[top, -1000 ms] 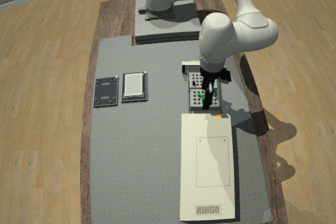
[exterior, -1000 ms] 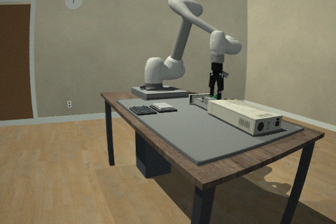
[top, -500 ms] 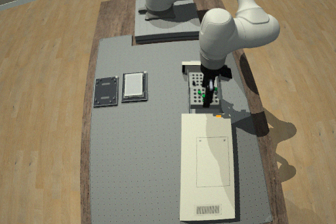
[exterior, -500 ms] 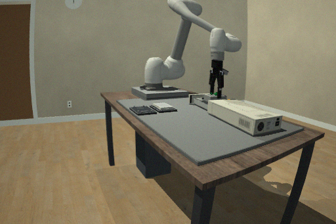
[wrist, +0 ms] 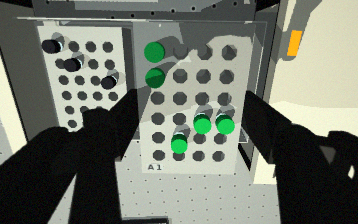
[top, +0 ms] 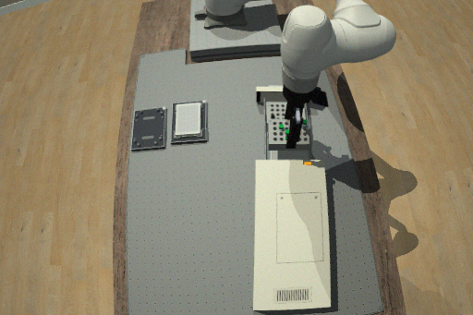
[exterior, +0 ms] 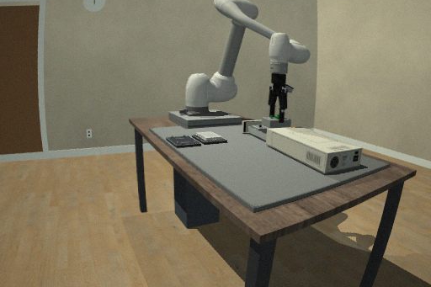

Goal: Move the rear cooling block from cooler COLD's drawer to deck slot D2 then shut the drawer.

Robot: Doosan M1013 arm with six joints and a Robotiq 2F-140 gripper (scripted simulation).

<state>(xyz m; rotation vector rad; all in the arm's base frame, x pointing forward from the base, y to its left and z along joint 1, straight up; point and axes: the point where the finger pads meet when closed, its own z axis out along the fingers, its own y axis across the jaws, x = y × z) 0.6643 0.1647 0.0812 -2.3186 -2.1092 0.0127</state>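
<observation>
The black two-finger gripper (top: 296, 128) (exterior: 277, 117) (wrist: 189, 104) points down over the open grey drawer (top: 266, 141) (exterior: 258, 132) and is clamped on the rear cooling block (top: 279, 139) (exterior: 275, 123) (wrist: 190, 165), a pale grey rectangular block with rows of round bores and an "A1" mark. The block is raised above the drawer, near its housing end, and looks about level. Five green-capped tubes (top: 281, 127) (wrist: 202, 125) stand in its bores; how deep they sit cannot be told. Beyond it, toward the drawer's cream front panel (top: 269, 90) (exterior: 246, 126), the pale front block (top: 276, 107) (wrist: 87, 72) lies in the drawer, with three black-capped tubes (wrist: 72, 64) visible. The long cream cooler housing (top: 291, 237) (exterior: 313, 145) (wrist: 330, 80) stands on the near right, its small orange lamp (top: 308, 163) (wrist: 294, 43) lit. To the left across the grey perforated mat (top: 208, 214) (exterior: 257, 174), dark-framed slot D1 (top: 206, 140) (exterior: 219, 141) bears a white rectangular piece (top: 188, 118) (exterior: 208, 135); farther left, dark flat slot D2 (top: 149, 128) (exterior: 183, 140) shows its bare plate with two oblong marks.
</observation>
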